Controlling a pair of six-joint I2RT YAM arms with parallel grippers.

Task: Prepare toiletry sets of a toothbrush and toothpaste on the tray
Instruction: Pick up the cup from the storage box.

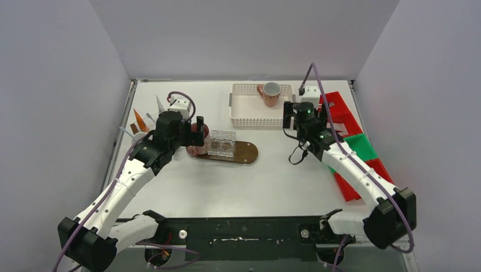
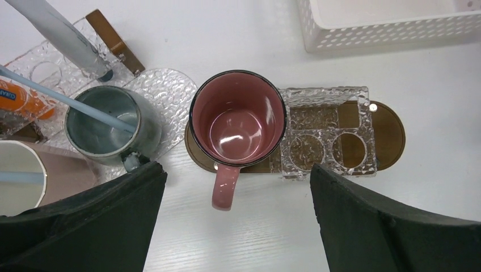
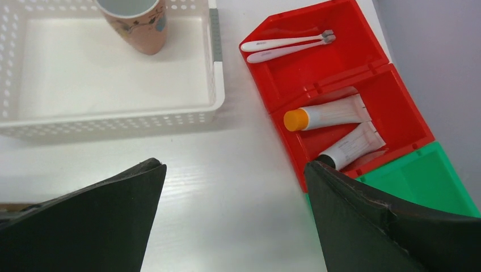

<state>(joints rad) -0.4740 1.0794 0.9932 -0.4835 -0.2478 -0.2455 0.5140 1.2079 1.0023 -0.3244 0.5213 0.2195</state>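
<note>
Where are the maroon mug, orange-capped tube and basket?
maroon mug (image 2: 237, 129): left wrist view, inner floor.
orange-capped tube (image 3: 336, 115): right wrist view, tube body.
basket (image 3: 113, 122): right wrist view, near wall.

Plain grey walls (image 1: 238, 34) enclose a white table (image 1: 227, 187).

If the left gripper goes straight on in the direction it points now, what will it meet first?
Probably the pink mug: it stands empty in the middle of the wrist view, between the left gripper's open fingers. How far off it is cannot be told.
</note>
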